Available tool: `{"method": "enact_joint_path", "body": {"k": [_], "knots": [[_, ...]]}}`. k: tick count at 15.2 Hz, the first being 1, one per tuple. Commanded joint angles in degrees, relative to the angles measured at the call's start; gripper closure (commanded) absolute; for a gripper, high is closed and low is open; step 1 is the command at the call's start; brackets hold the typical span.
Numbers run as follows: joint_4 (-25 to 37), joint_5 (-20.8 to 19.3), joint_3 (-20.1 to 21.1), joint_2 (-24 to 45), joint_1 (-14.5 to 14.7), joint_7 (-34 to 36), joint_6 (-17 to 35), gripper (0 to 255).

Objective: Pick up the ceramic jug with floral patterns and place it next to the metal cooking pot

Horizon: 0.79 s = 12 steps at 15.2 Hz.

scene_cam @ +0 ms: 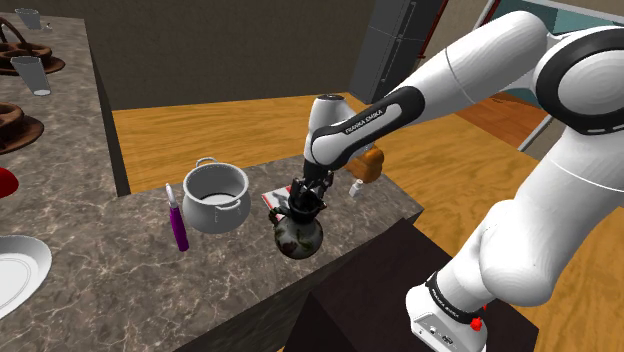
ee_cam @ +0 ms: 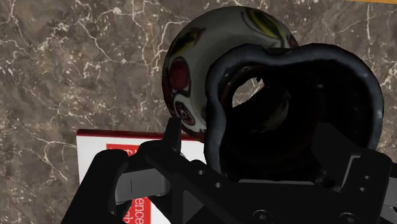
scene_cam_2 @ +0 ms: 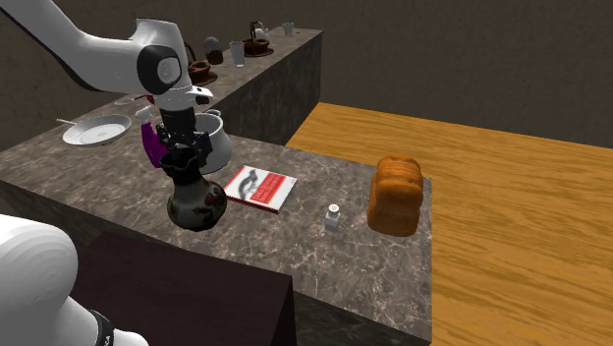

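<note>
Legibly, the arm (scene_cam: 400, 105) reads "FRANKA EMIKA"; the hand (scene_cam: 303, 199) grasps the floral jug (scene_cam: 298, 238) at the worktop's (scene_cam: 100, 275) stand-side edge, near the pot (scene_cam: 215, 198) and red book (scene_cam_2: 260, 187).

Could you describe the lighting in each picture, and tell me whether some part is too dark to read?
Shoulder view: even light, the pot bright, the jug dark with a faint sheen. Second exterior view: a dim wall behind, small highlights on the jug's belly. Wrist view: the jug's mouth is nearly black and merges with the claw, hiding their outlines.
</note>
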Motion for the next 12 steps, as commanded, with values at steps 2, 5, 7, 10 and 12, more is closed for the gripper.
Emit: {"method": "enact_joint_path", "body": {"k": [2,5,7,10,12], "knots": [[1.2,-0.5,-0.2,-2.8,-0.1,0.4,-4.0,0],[2.5,-1.0,-0.3,-5.1,-0.2,0.7,-7.6,0],[2.5,-1.0,-0.3,-5.1,-0.2,0.7,-7.6,0],[2.5,-1.0,-0.3,-5.1,-0.2,0.7,-7.6,0],[2.5,-1.0,-0.3,-5.1,-0.2,0.7,-7.6,0]]}}
